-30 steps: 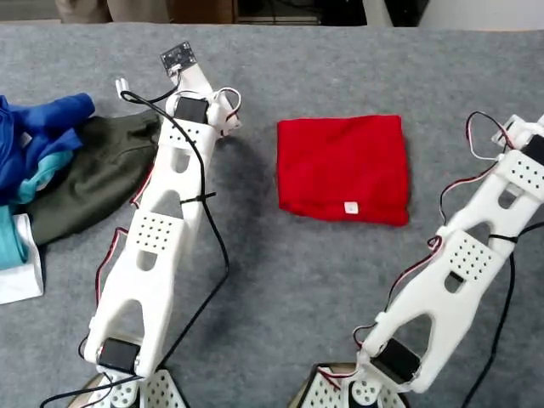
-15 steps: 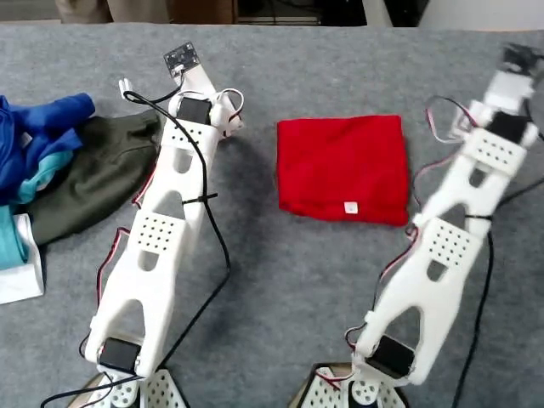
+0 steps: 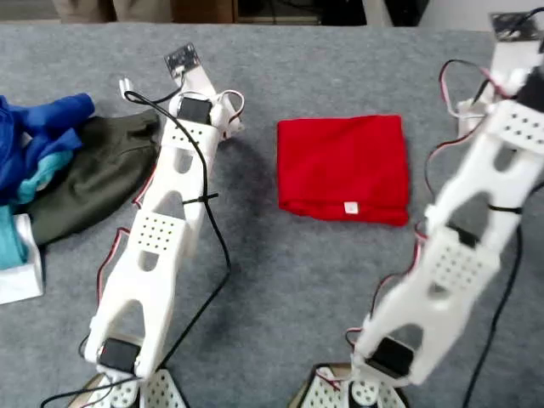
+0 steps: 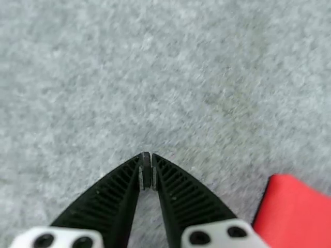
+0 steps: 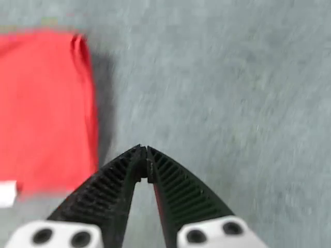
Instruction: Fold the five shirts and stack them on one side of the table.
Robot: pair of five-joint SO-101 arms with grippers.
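A red shirt (image 3: 342, 168) lies folded into a rectangle at the table's middle, with a small white tag near its front edge. It also appears as the red shirt (image 5: 41, 103) beside my right gripper (image 5: 144, 164), which is shut and empty over bare grey felt just right of it. My left gripper (image 4: 146, 168) is shut too, holding nothing, over felt to the left of the red shirt's corner (image 4: 292, 212). Unfolded shirts are heaped at the left: blue (image 3: 42, 127), dark olive (image 3: 93, 174), teal (image 3: 13, 242) and white (image 3: 21, 280).
The left arm (image 3: 170, 195) stretches from the front edge toward the back, between the heap and the red shirt. The right arm (image 3: 476, 221) reaches to the back right corner. Loose cables hang off both arms. Grey felt covers the table (image 3: 280, 272).
The right arm has swung from the right edge toward the red shirt, its gripper now higher above the table. The left arm and the shirts have barely shifted.
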